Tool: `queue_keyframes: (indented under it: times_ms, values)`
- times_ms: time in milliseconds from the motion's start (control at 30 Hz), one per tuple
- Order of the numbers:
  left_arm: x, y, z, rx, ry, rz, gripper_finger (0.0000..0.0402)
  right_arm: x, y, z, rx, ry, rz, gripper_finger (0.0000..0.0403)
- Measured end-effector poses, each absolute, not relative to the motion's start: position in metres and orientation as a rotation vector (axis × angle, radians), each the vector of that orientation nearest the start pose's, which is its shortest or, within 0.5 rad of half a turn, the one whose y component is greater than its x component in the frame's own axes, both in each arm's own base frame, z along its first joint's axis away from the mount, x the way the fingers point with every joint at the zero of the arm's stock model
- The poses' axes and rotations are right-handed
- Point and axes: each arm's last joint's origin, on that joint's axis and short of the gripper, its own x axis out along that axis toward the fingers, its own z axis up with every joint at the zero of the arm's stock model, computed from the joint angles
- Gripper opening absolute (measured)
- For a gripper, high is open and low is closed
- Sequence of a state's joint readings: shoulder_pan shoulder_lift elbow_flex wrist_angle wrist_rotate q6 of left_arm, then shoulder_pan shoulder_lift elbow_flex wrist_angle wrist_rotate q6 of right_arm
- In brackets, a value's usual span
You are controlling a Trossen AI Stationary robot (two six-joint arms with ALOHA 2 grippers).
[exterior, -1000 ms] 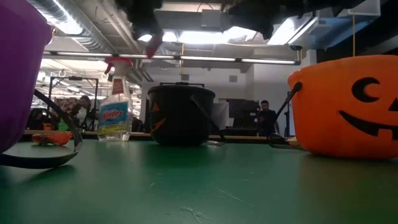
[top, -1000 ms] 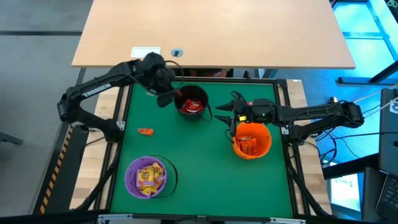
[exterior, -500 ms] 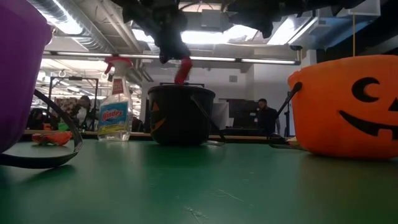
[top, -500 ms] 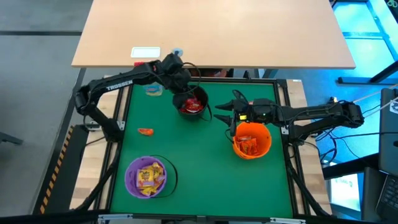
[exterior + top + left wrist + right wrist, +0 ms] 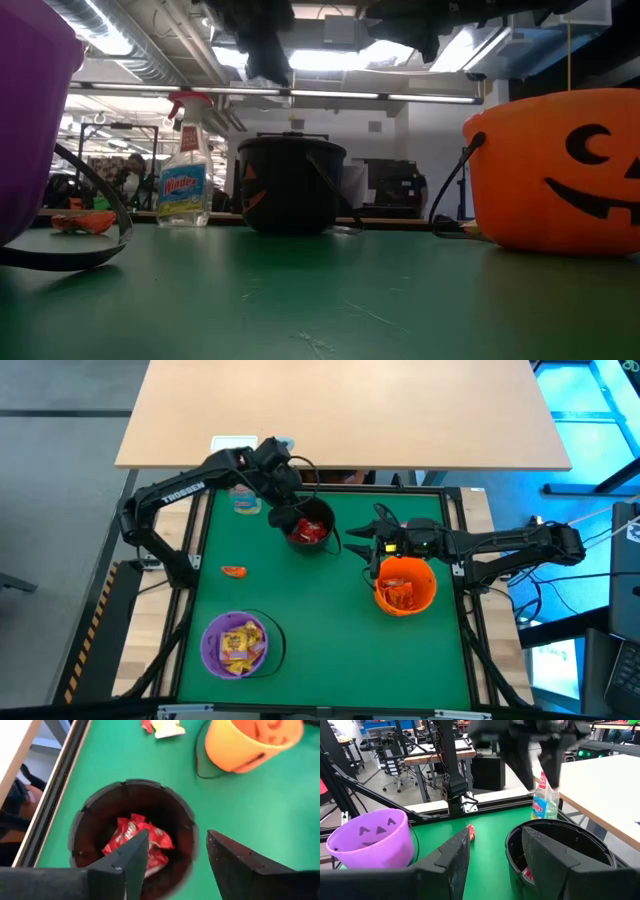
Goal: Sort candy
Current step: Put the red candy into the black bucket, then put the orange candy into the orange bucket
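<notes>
My left gripper [image 5: 175, 857] is open over the black bucket [image 5: 311, 528], touching nothing. Red candy [image 5: 136, 836] lies in that bucket. To the right of the black bucket my right gripper [image 5: 358, 540] is open and holds nothing; it stands by the orange bucket [image 5: 405, 586], which holds orange-red candy. The purple bucket [image 5: 235, 644], near the front left, holds yellow candy. One orange-red candy [image 5: 233, 571] lies flat on the green mat to the left. In the left wrist view a red and a yellow candy [image 5: 161, 726] lie on the mat next to the orange bucket [image 5: 250, 740].
A clear spray bottle [image 5: 247, 501] with a red top stands at the mat's far left, beside the black bucket. A raised frame [image 5: 193, 560] borders the mat. The wooden table [image 5: 340, 410] lies beyond the far edge. Bare mat [image 5: 330, 650] spreads between the purple and orange buckets.
My left gripper has carried a red candy toward the table's right, from beside the spray bottle to over the black bucket. It has let go; the candy no longer hangs under it in the low view. My right gripper has kept still.
</notes>
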State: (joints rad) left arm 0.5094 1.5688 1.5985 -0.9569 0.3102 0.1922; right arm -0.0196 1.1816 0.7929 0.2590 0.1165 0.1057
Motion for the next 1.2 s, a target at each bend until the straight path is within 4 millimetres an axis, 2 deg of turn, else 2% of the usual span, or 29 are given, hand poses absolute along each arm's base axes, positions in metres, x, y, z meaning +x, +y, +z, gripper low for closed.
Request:
queue_keyframes:
  times_ms: [133, 300, 567, 867, 1100, 1200]
  values:
    - [0.279, 0.133, 0.378, -0.156, 0.924, 0.100, 0.0185, 0.265, -0.009, 0.298, 0.100, 0.122, -0.143, 0.0179]
    - [0.271, 0.117, 0.378, -0.133, 1.030, 0.113, 0.0184, 0.265, -0.009, 0.298, 0.101, 0.122, -0.143, 0.0179]
    - [0.233, 0.098, 0.381, -0.161, 0.981, 0.204, 0.0184, 0.265, -0.009, 0.298, 0.101, 0.122, -0.143, 0.0179]
    - [0.190, 0.075, 0.355, -0.254, 0.876, 0.262, 0.0184, 0.265, -0.009, 0.298, 0.101, 0.121, -0.143, 0.0179]
    - [0.175, 0.057, 0.335, -0.293, 0.848, 0.243, 0.0184, 0.265, -0.009, 0.298, 0.101, 0.120, -0.150, 0.0179]
    - [0.174, 0.052, 0.333, -0.293, 0.844, 0.225, 0.0184, 0.265, -0.009, 0.298, 0.101, 0.120, -0.150, 0.0179]
